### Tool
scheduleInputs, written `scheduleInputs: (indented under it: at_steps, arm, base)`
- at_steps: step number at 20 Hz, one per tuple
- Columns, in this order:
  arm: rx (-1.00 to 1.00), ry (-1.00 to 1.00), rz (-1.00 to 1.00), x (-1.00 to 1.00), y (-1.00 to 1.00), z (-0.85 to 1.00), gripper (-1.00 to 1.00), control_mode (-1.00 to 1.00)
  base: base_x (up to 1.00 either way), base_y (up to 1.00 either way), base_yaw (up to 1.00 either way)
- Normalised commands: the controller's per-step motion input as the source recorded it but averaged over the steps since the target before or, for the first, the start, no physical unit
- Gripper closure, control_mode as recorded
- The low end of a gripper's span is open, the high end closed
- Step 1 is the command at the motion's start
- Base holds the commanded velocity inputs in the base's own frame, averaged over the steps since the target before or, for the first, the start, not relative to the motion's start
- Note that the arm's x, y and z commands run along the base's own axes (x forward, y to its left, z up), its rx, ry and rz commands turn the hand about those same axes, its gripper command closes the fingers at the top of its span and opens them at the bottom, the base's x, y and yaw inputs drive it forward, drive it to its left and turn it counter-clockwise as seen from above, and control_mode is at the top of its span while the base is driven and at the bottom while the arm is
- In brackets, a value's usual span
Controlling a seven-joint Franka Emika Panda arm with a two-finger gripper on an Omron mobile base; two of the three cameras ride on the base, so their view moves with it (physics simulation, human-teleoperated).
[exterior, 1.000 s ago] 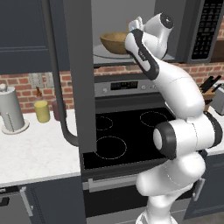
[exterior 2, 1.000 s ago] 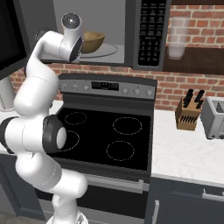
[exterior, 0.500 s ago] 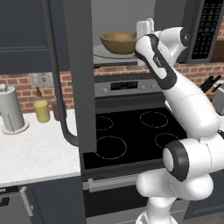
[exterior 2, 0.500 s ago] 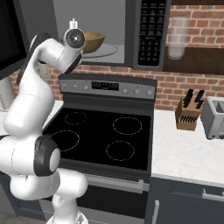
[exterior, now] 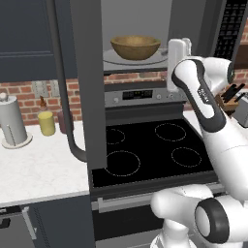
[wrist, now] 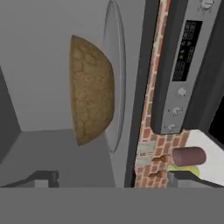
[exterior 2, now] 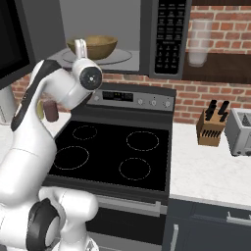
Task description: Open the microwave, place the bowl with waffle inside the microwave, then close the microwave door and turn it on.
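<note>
1. I see the bowl (exterior: pixel 135 47), brown, wooden, round and shallow, sitting on the glass turntable (exterior: pixel 136 57) inside the microwave (exterior 2: pixel 105 34).
2. Microwave door (exterior: pixel 87 82) stands swung open at left.
3. My fingers (wrist: pixel 43 177) are spread open, empty, near the cavity's right front.

Materials: wood, glass, matt metal, brick.
Bowl (exterior: pixel 135 47) brown wood, mottled grain, matt; sits on a smooth pale glass-like turntable (exterior: pixel 116 58). Microwave (exterior 2: pixel 122 29) interior flat matt grey, keypad strip glossy black. Stove (exterior 2: pixel 110 152) top smooth glossy black. Wall (exterior 2: pixel 215 88) rough red brick. Countertop (exterior: pixel 34 164) pale speckled stone.
</note>
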Motion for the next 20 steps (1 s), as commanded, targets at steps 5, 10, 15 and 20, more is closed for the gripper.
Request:
scheduleInputs:
  at_steps: [5,10,15,20]
  arm:
    - [-0.20,0.00,0.00,-0.03,-0.04,-0.22,-1.00,-1.00]
    - [-0.22,-0.04,-0.01,-0.33,-0.13,0.00,-1.00,-1.00]
    - [-0.28,-0.05,-0.06,-0.30,-0.02,-0.04,-1.00,-1.00]
    - [-0.24,0.00,-0.15,-0.09,0.00,-0.36,-1.00,-1.00]
  base:
    - [0.00,0.00,0.00]
    - [0.00,0.00,0.00]
    - [0.00,0.00,0.00]
    - [0.00,0.00,0.00]
